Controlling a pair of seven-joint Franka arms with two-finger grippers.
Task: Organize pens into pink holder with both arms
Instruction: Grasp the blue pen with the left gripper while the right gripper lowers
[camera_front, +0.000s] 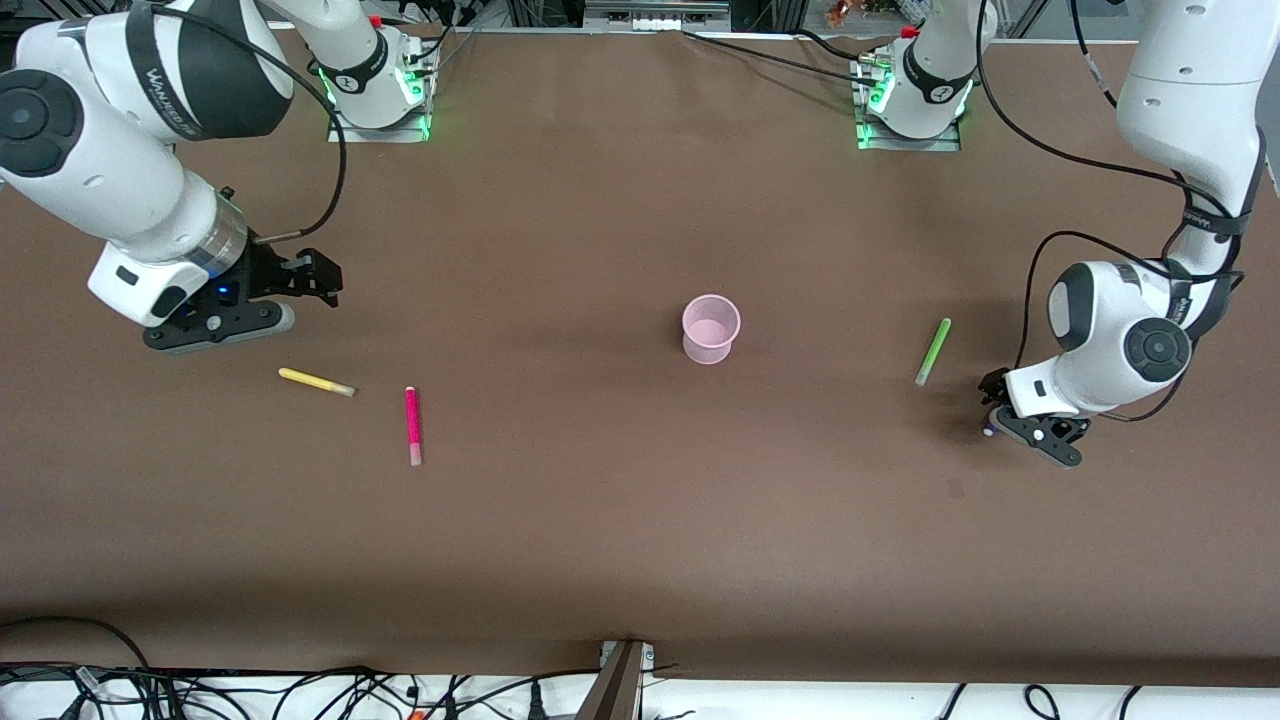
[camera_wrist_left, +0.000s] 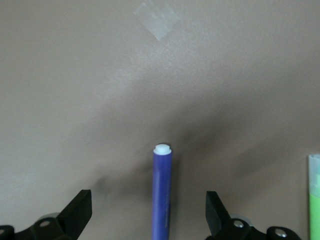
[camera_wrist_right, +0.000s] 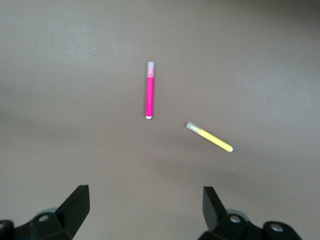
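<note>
Here, purple pen (camera_wrist_left: 162, 192) between open left gripper (camera_wrist_left: 149, 212) fingers, on table.

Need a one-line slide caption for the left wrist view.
Open left gripper straddles the purple pen lying on the brown table, green pen at the edge.

The front camera looks down from high across the bench (camera_front: 620, 520) toward both bases, while each wrist camera peers closely past its own jaws, the left sharing the purple pen (camera_wrist_left: 161, 195), the right sharing the magenta pen (camera_wrist_right: 149, 96) and yellow pen (camera_wrist_right: 210, 137).
</note>
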